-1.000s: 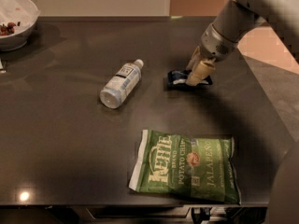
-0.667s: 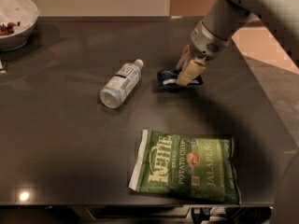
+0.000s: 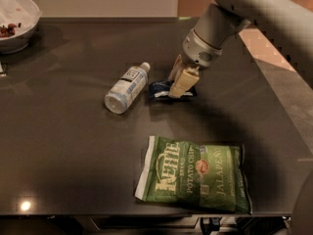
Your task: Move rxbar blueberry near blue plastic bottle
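The rxbar blueberry (image 3: 161, 88) is a small dark navy wrapper lying on the dark table, just right of the blue plastic bottle (image 3: 126, 88). The bottle lies on its side, white cap pointing up-right toward the bar. My gripper (image 3: 180, 82) comes down from the upper right, and its cream-coloured fingers (image 3: 183, 81) are closed on the middle of the bar, leaving its right end showing. A short gap shows between the bar's left end and the bottle.
A large green Kettle chip bag (image 3: 195, 174) lies flat near the front edge. A white bowl (image 3: 14, 21) with dark bits stands at the far left corner. The table's right edge (image 3: 274, 97) runs diagonally behind my arm.
My gripper has slid left across the table with the bar in it, bringing the bar close to the bottle. The bottle, chip bag and bowl have stayed put.
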You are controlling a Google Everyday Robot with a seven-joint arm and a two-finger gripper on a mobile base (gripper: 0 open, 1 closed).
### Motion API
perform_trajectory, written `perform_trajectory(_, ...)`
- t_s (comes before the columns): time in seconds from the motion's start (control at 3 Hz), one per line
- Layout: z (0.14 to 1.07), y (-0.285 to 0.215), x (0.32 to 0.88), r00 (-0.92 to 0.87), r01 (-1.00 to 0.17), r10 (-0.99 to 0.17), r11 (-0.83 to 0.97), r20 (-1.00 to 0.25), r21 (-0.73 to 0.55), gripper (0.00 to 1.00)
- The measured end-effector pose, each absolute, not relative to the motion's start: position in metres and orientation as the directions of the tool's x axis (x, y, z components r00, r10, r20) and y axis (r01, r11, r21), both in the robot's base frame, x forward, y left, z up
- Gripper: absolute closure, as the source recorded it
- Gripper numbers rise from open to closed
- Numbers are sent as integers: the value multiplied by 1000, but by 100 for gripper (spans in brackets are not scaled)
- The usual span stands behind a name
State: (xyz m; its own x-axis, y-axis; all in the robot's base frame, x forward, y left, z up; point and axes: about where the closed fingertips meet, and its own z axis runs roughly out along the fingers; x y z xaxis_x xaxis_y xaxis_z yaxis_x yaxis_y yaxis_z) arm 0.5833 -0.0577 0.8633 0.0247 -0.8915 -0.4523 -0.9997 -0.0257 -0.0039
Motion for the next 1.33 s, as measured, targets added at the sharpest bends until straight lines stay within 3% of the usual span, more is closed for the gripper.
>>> perform_trajectory(0.33,857,-44,577,34,-999,-887,-45,-461,14,82)
perform_trajectory(1.33,850,-33,577,40,-998,-882,-55,-469,18,13)
